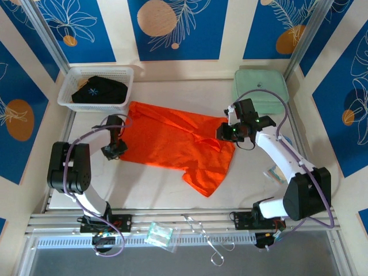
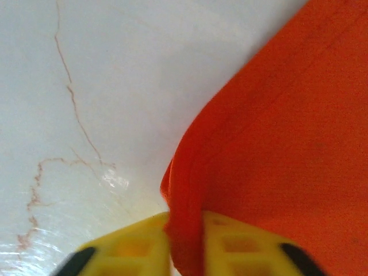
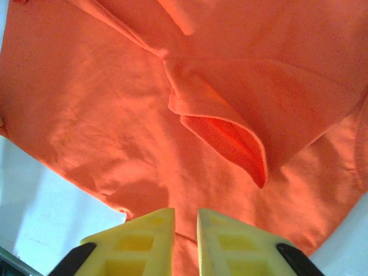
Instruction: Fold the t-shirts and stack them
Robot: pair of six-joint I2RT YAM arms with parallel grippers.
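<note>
One light-blue mark (image 1: 92, 91) on black t-shirt (image 1: 110, 93)

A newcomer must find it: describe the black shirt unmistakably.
Start at the white mesh basket in the far left corner of the table. The black t-shirt lies bunched inside it. Its light-blue mark sets it apart from the orange t-shirt spread nearby.

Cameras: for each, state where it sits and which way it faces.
Top external: above and behind the arms, facing down at the table; both arms show, left gripper and right gripper at the orange t-shirt.
Left wrist: on the left arm, facing down its yellow fingers, which pinch the shirt's edge.
Right wrist: on the right arm, facing down its yellow fingers onto the spread shirt.
Shared: all three see the orange t-shirt.
</note>
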